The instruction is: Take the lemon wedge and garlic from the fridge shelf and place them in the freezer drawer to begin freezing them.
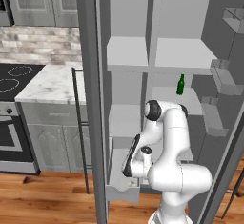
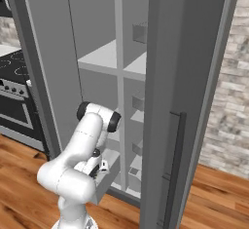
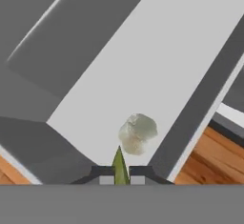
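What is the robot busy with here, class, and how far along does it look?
The robot arm is reaching down over the pulled-out freezer drawer at the bottom of the open fridge. Its gripper is closed on the lemon wedge, held just above the drawer floor. The garlic already lies in the drawer, right beneath the wedge. A green bottle stands on a shelf higher up.
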